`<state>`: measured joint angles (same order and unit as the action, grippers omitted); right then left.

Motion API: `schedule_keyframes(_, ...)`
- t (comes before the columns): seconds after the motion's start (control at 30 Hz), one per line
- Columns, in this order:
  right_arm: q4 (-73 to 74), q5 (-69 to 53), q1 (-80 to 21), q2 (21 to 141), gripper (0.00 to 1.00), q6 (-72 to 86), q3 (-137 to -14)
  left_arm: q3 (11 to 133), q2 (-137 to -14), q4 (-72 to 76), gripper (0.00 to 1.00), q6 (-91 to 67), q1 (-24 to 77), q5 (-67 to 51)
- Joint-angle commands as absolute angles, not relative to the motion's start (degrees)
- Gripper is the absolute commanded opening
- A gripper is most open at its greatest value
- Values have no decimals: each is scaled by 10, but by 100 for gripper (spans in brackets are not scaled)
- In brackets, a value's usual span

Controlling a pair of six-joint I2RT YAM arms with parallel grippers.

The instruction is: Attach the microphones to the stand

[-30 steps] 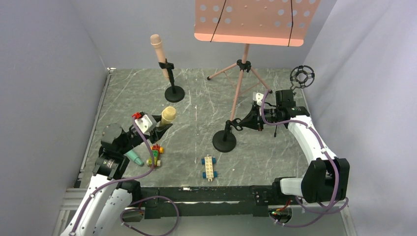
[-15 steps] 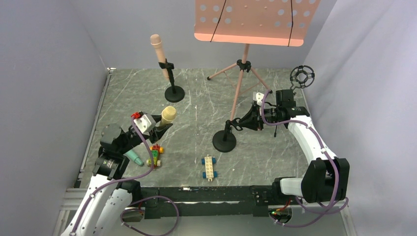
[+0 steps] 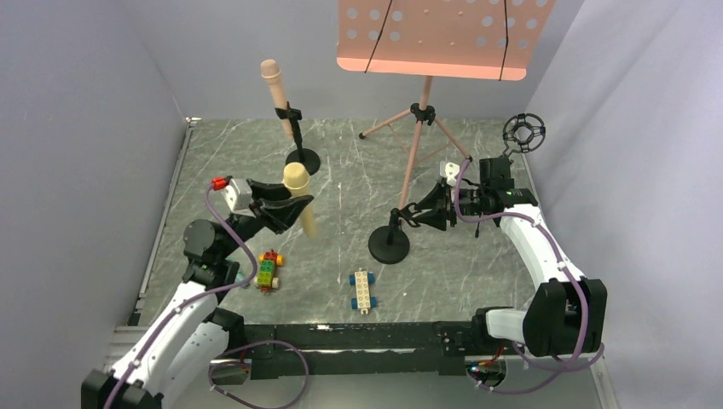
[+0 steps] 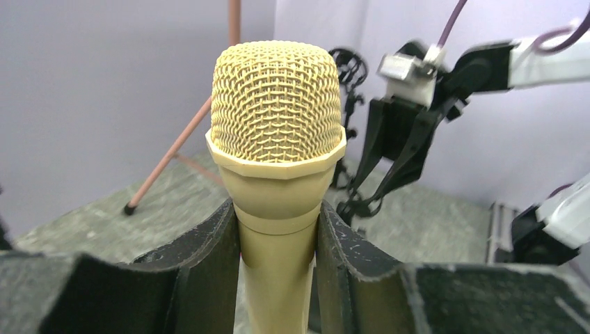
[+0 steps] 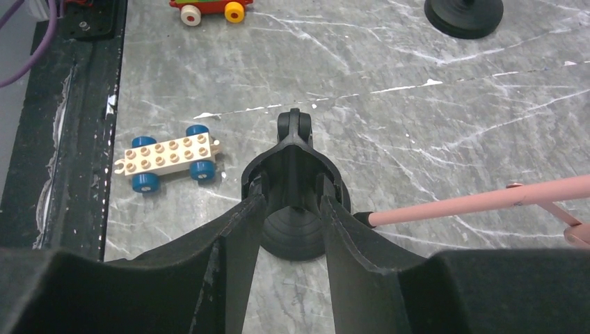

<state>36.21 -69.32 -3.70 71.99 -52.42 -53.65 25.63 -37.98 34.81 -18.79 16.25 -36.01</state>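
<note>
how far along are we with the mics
Done: the pink microphone sits clipped in the back stand. In hand: the left claw holds the yellow microphone; the right claw spreads the empty stand's clip open. Left: seating the yellow one there.

I'm reaching my left arm (image 3: pixel 205 256) forward and up, wrist lifted, jaws squeezing the yellow microphone (image 4: pixel 276 139) upright between them. I'm stretching my right arm (image 3: pixel 533 243) in from the right side, elbow bent, jaws pointing left and spreading the stand clip (image 5: pixel 292 163) open.
</note>
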Motion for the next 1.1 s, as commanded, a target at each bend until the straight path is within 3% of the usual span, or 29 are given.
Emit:
schedule_keyframes(0.0, 348, -691, -39, 720, 51, -548, -526, 286, -448, 562, 0, -267, 244, -267)
schedule_keyframes(0.23, 356, -687, -39, 725, 51, -560, -528, 384, -640, 675, 0, -239, 379, -179)
schedule_keyframes(0.5, 364, -692, -39, 726, 51, -570, -526, 485, -800, 757, 0, -247, 439, -132)
schedule_keyframes(1.07, 381, -696, -39, 732, 50, -585, -529, 512, -926, 830, 0, -267, 496, -52)
